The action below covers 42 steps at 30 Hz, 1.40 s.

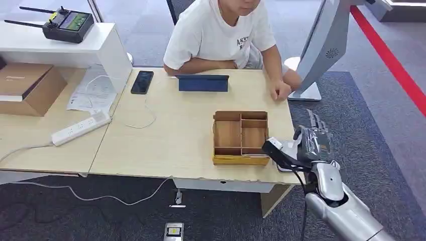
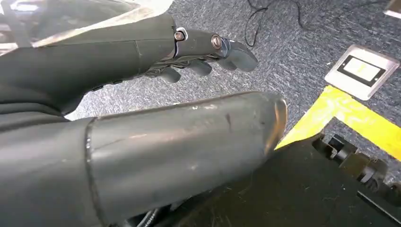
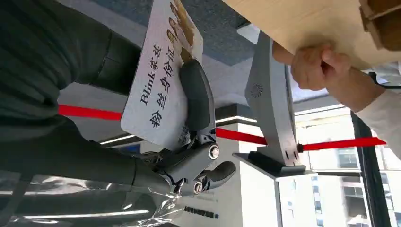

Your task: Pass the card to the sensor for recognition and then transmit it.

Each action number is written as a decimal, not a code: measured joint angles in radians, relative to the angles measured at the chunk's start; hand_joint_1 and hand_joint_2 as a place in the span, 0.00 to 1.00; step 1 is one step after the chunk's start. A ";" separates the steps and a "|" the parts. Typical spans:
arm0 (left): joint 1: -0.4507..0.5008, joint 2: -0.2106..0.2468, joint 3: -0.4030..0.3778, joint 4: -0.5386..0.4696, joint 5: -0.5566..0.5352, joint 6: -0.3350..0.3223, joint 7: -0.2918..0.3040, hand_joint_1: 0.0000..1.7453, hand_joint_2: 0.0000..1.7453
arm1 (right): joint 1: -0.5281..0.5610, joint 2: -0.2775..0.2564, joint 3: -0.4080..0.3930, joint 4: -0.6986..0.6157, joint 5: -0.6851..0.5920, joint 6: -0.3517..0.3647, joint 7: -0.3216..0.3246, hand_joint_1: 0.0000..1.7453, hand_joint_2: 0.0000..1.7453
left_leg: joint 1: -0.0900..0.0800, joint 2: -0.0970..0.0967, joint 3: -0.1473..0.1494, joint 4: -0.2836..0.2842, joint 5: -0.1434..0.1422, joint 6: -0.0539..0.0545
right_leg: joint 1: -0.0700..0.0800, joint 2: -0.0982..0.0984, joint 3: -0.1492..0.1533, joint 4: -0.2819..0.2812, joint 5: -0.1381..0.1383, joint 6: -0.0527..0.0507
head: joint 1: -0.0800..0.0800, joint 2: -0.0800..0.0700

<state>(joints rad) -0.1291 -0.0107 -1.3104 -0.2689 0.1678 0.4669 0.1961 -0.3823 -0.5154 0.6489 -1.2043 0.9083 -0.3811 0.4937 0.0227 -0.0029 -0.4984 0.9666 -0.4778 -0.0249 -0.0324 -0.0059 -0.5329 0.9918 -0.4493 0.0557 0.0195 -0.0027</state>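
**Card held off the table's right corner**

The right hand (image 1: 312, 143) clamps the card (image 3: 161, 85) between thumb and fingers, just beyond the table (image 1: 176, 140) edge, beside the wooden tray (image 1: 240, 138). The grey sensor stand (image 1: 321, 45) rises behind it, near the person's fist (image 1: 279, 90). The left hand (image 2: 142, 94) hangs over the carpet, fingers loosely apart, holding nothing.

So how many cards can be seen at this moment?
1. The card is held in the right hand, beside the table's right edge, near the grey sensor stand. The wooden tray has something thin and pale in it, and its walls may hide more.
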 joint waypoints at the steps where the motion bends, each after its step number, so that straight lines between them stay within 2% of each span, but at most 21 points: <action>1: 0.000 0.000 0.000 0.000 0.000 0.000 0.000 0.00 0.00 | 0.006 -0.002 -0.006 0.003 0.000 0.003 0.003 1.00 1.00 | 0.000 0.000 0.000 0.000 0.000 0.000 | 0.000 0.000 0.000 0.000 0.000 0.000 | 0.000 0.000; 12: -0.006 0.000 0.000 0.000 -0.018 -0.006 0.000 0.00 0.00 | 0.055 0.009 -0.023 0.038 -0.014 0.021 -0.037 1.00 1.00 | 0.000 0.000 0.000 0.000 0.000 0.000 | 0.000 0.000 0.000 0.000 0.000 0.000 | 0.000 0.000; 25: -0.017 -0.001 0.000 0.000 -0.029 -0.018 0.002 0.00 0.00 | 0.071 0.075 -0.021 0.108 -0.018 0.016 -0.084 1.00 1.00 | 0.000 0.000 -0.001 0.000 0.000 0.000 | 0.000 0.000 0.000 0.000 0.000 0.000 | 0.000 0.000; 42: -0.018 -0.003 0.000 0.000 -0.035 -0.019 0.002 0.00 0.00 | 0.071 0.109 -0.021 0.171 -0.028 0.014 -0.087 1.00 1.00 | 0.000 0.000 -0.001 0.000 0.000 0.000 | 0.000 0.000 0.000 0.000 0.000 0.000 | 0.000 0.000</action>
<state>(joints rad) -0.1471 -0.0134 -1.3104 -0.2689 0.1331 0.4475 0.1980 -0.3113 -0.4066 0.6283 -1.0330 0.8801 -0.3666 0.4063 0.0228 -0.0028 -0.4989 0.9663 -0.4780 -0.0248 -0.0324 -0.0059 -0.5332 0.9918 -0.4494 0.0557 0.0195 -0.0027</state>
